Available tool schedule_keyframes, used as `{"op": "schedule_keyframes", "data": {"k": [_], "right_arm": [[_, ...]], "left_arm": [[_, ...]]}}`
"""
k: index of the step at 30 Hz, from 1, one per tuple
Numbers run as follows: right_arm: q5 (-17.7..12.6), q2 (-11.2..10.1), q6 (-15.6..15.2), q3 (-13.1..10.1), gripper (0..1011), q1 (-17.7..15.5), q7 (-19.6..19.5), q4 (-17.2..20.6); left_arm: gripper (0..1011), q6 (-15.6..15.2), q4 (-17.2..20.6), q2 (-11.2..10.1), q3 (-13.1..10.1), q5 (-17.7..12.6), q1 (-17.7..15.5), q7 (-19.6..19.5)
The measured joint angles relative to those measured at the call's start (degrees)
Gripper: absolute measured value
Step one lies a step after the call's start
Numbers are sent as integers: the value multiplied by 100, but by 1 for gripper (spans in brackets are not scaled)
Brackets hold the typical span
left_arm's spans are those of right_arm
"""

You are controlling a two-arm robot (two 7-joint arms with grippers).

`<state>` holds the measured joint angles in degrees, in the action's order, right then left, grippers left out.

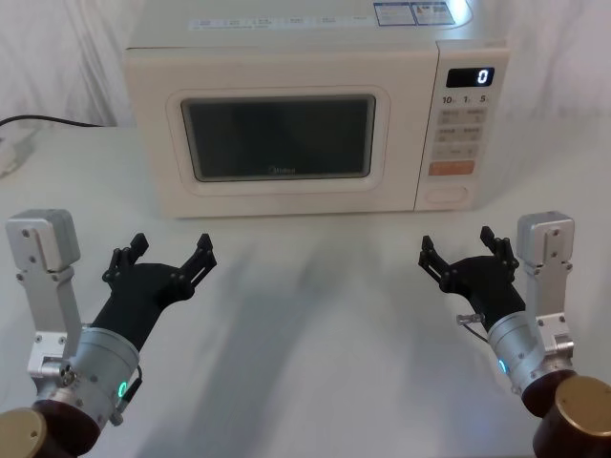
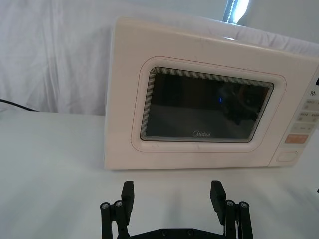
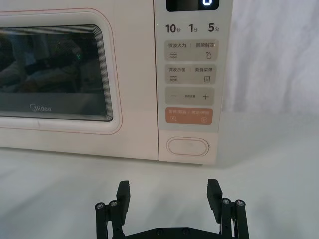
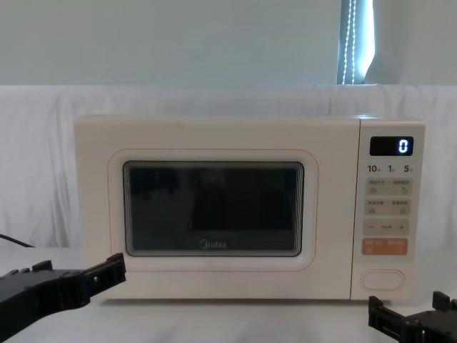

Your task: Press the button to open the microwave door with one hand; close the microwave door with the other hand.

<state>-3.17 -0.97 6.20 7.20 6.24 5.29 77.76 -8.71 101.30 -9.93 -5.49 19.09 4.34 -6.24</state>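
I have both arms low over the table's near edge, one toward each near corner, wrists angled forward and inward. My left gripper (image 1: 162, 256) hovers with its black fingers spread wide, nothing between them. My right gripper (image 1: 463, 253) mirrors it, fingers (image 3: 214, 191) parted and empty, silver-grey wrist cylinders trailing back toward me.

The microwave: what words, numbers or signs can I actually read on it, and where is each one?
"Midea": on the door, under the window.
"0": on the black display.
"10秒", "1分", "5分": in a row under the display.
"−" and "+": on one beige key.
"微波火力", "智能解冻", "微波杀菌", "美食菜单": on the other beige keys.
"暂停/取消", "确定/开始": on the orange key.
Chinese labels on the top stickers: too small to read.
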Motion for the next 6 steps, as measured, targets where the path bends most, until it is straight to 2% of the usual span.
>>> {"op": "schedule_keyframes", "data": {"k": [6], "right_arm": [[0,0,0,0,1002,0,0,0]], "left_arm": [[1001,0,0,0,0,0,0,0]]}}
